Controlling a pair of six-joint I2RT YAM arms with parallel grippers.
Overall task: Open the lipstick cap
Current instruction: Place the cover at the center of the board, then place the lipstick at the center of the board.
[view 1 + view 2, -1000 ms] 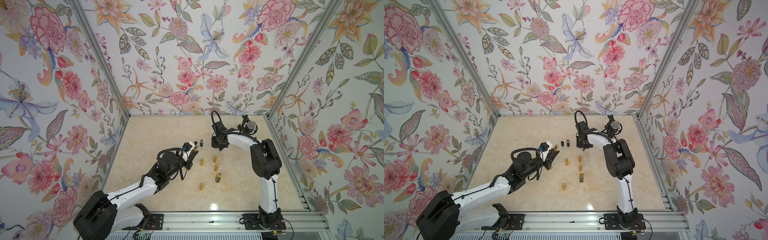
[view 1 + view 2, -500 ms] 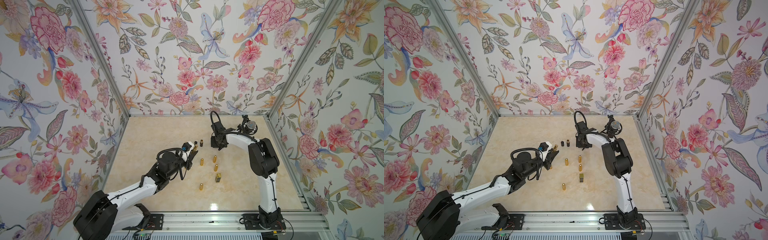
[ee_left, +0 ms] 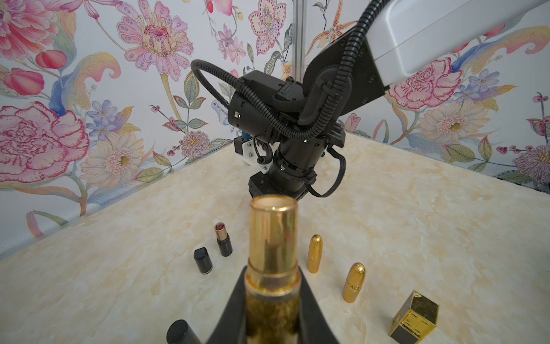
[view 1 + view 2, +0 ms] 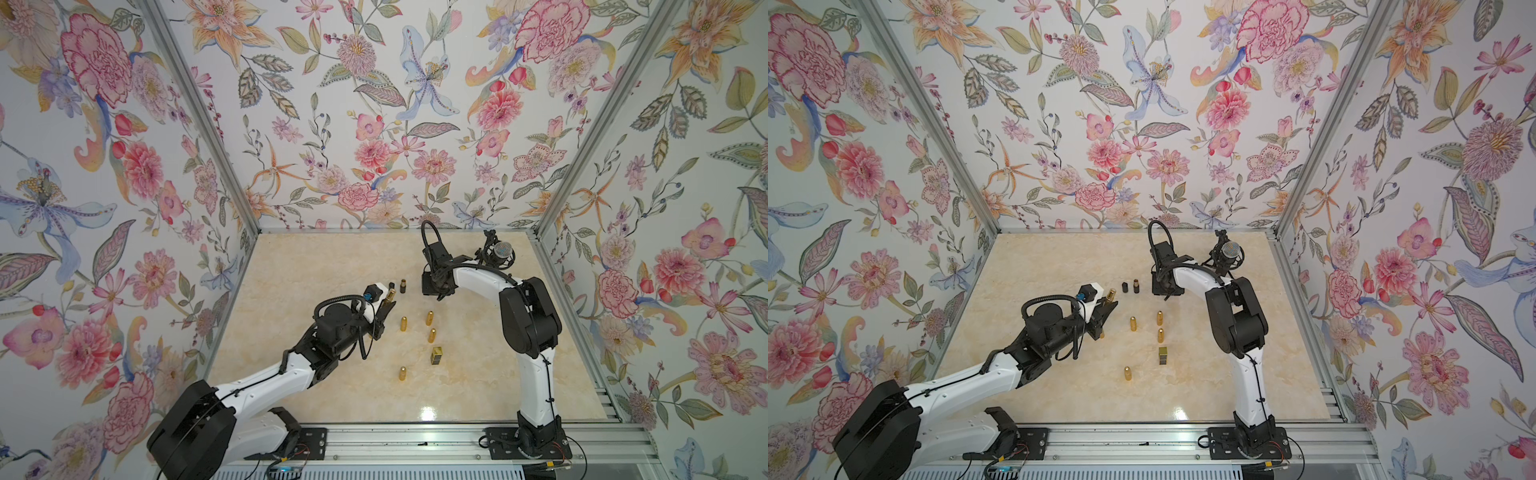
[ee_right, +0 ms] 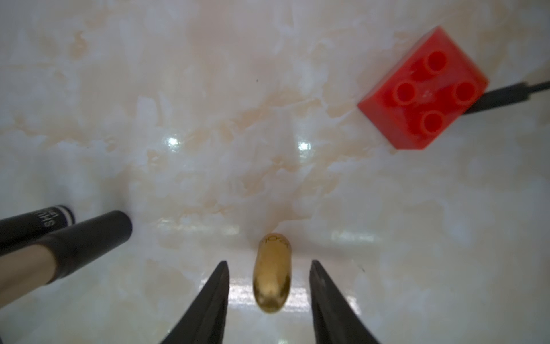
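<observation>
— The left gripper (image 3: pixel 272 277)?
— Clamped on the capless gold lipstick (image 3: pixel 273 232), just beside the black lipstick (image 3: pixel 223 242).
— The right gripper (image 5: pixel 269 262)?
— Jaws apart, the gold cap (image 5: pixel 271 280) untouched between them, on the black lipstick's far side.

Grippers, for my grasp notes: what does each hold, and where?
Left gripper clamps the lipstick by its lower body. Right gripper holds nothing; its open jaws flank the cap without touching.
</observation>
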